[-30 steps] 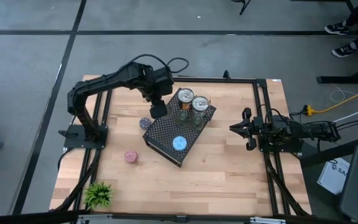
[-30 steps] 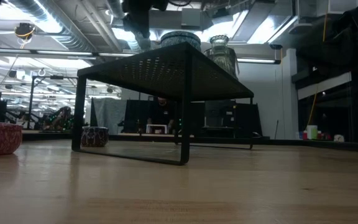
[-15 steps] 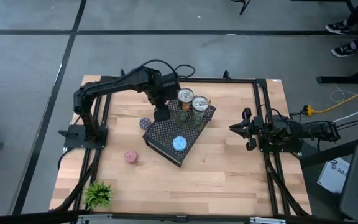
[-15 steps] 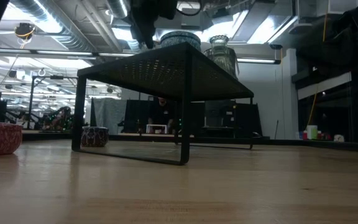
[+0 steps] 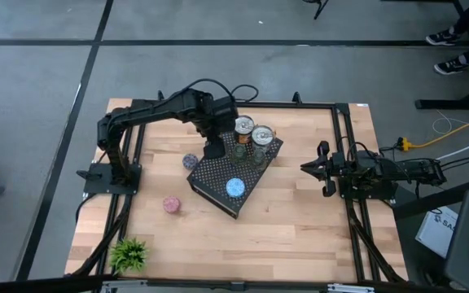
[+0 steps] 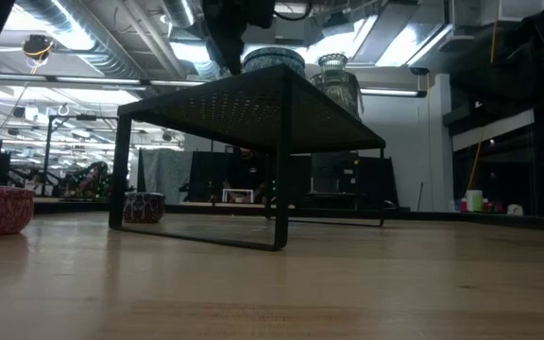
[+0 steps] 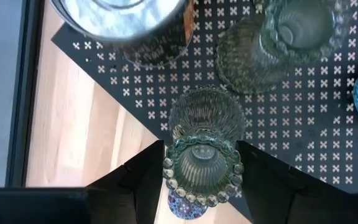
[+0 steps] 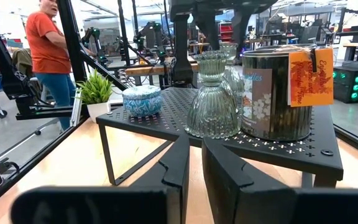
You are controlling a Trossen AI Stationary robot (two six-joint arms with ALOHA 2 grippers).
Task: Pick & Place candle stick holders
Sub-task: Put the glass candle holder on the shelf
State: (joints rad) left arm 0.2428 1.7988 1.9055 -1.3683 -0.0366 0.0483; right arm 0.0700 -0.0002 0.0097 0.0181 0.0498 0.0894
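A black perforated stand (image 5: 234, 175) carries two silver-copper cans (image 5: 243, 128) (image 5: 261, 135), green glassy holders (image 8: 213, 99) and a sparkly blue round (image 5: 235, 188). A purple round (image 5: 190, 161) and a pink round (image 5: 171, 204) sit on the table left of the stand. My left gripper (image 5: 212, 149) is over the stand's left side, open around a green glassy holder (image 7: 202, 143). My right gripper (image 5: 309, 168) waits shut and empty at the table's right side. My left gripper has the green holder's beaded top rim (image 7: 199, 168) between its two fingers, one on each side. The fingers come from above, pointing down. The holder stands upright below them, its foot (image 7: 207, 115) over the stand's left side; whether it rests there I cannot tell.
A small green plant (image 5: 129, 254) stands at the table's near left corner. A black rail frame (image 5: 344, 138) runs along the table's edges. A person in an orange shirt (image 8: 45, 43) stands in the room beyond the table.
My left gripper has gone a little toward the table's right edge, closer to the two cans, and stands over the stand's left side. Its fingers are open around the green holder.
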